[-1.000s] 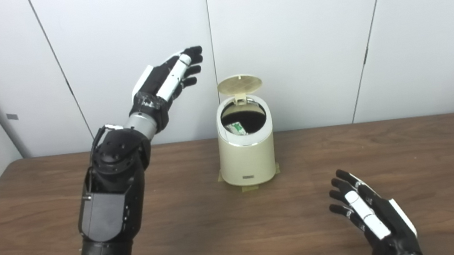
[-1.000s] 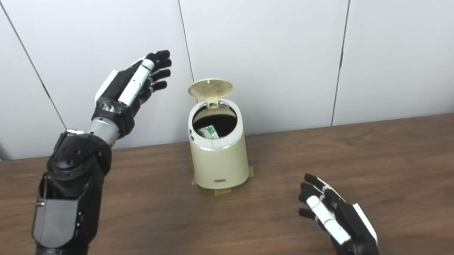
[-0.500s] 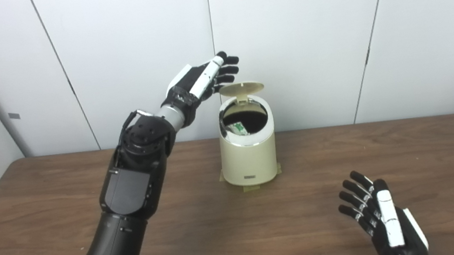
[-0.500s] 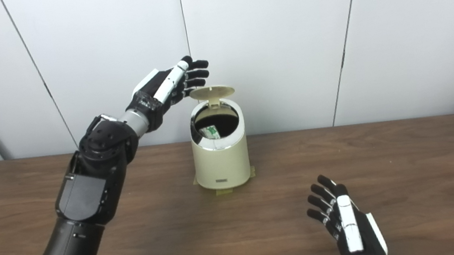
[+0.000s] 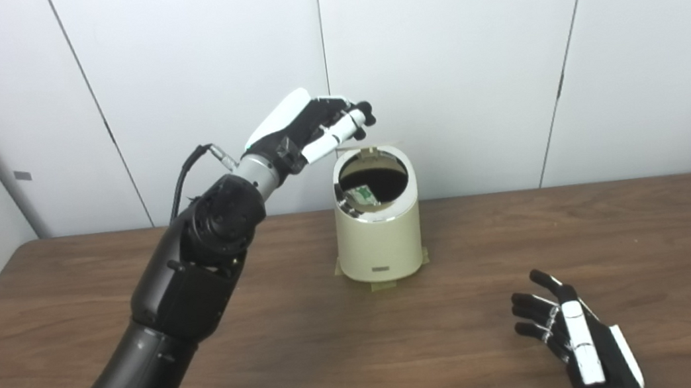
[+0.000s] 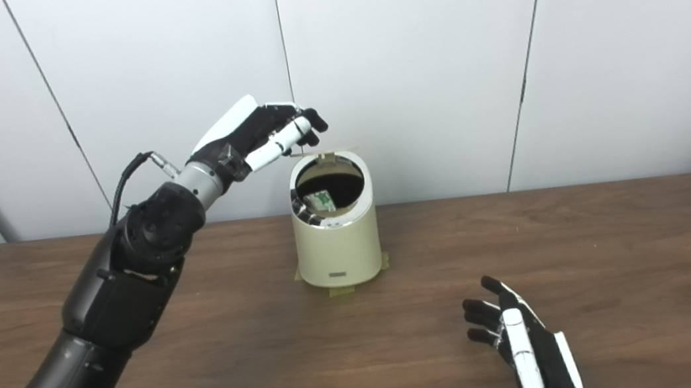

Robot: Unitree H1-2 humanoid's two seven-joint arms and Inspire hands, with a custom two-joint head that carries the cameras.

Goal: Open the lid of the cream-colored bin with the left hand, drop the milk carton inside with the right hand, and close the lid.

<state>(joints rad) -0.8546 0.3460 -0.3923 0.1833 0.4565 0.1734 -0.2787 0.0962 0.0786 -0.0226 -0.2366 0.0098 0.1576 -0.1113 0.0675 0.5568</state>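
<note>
Cream-colored bin stands on the brown surface, near the back wall, on bits of tape. Its lid is tipped partway over, so we see it almost edge-on above the round hole. The milk carton is down inside the bin, and only a small green and white bit shows.

The left hand is up high, right beside the lid at the back. Its fingers are curled a little and hold nothing. They look like they touch the lid's back edge, but I cannot tell for sure.

The right hand rests low over the surface, well apart from the bin. Its fingers are spread and it is empty.

I think the lid is thin, light, stiff plastic on a small hinge. It should swing down with a soft push. A good place to push is the top of the lid, close to the free edge, not the hinge. The bin looks light too, so a hard push could tip it or slide it, though the tape may help hold it.
</note>
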